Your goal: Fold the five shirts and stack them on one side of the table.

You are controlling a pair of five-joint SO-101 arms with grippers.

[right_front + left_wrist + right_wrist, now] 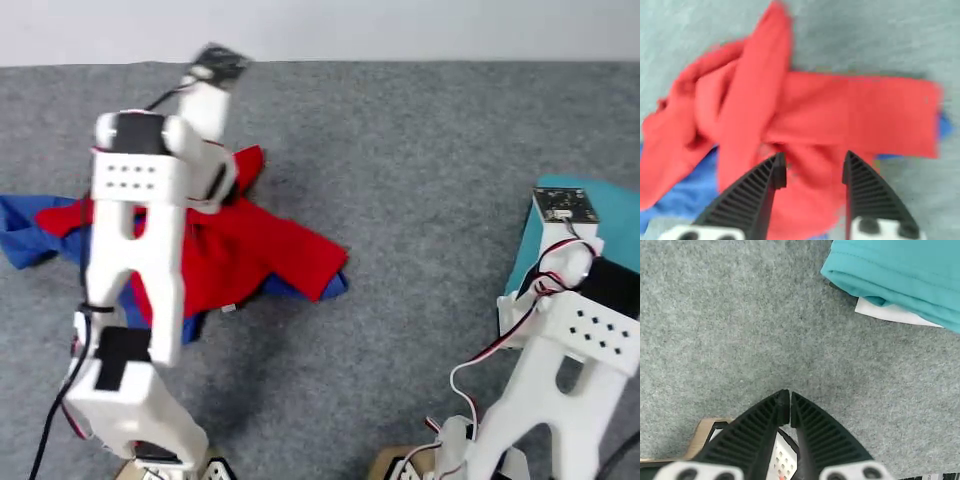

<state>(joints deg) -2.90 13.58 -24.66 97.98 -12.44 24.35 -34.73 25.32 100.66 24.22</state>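
Hovering left fingers (774, 174), partly open, over the crumpled red shirt (850, 115) piled on a blue shirt (22, 240), left side of the counter (420, 150). Right fingers (782, 404) pinched together, empty, near the teal shirt (900, 270).

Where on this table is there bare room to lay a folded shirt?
Bare: the middle of the table, between the red shirt and the teal shirt, and the far strip behind them. Crowded: the left side, red shirt over blue shirt.
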